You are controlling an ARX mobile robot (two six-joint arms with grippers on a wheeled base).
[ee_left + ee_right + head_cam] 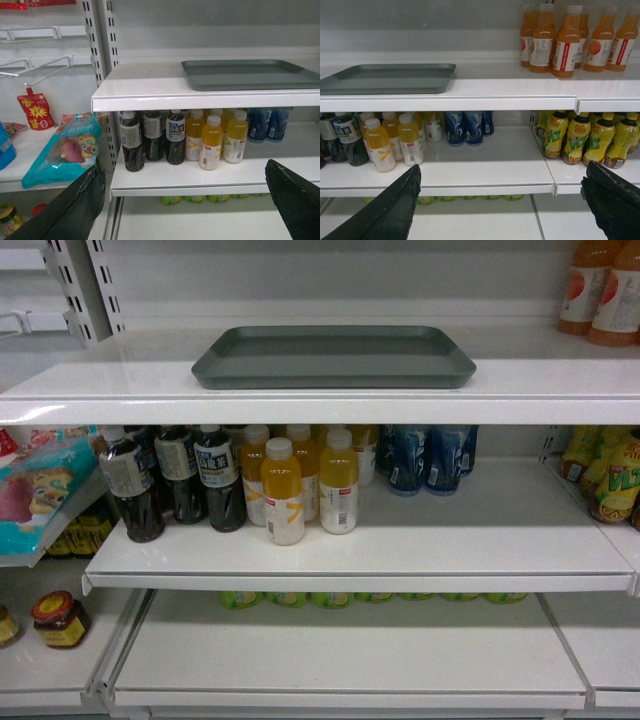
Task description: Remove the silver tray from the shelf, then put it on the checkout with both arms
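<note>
- The silver tray (333, 357) lies flat on the shelf (110, 380).
- Both sets of fingers (75, 205) (390, 210) are wide open, holding nothing (good start).
- Lift them to the tray's two short ends together.

Silver tray (250, 75) on shelf (200, 97); left gripper (187, 200) seemingly open.

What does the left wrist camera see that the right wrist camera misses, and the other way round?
Only the left wrist view shows the teal snack bag and the red hanging pouch. Only the right wrist view shows the tall orange juice bottles and the yellow-green bottles. Both show the grey metal tray on the white shelf, pale yellow drink bottles beneath, and an open black pincer.
</note>
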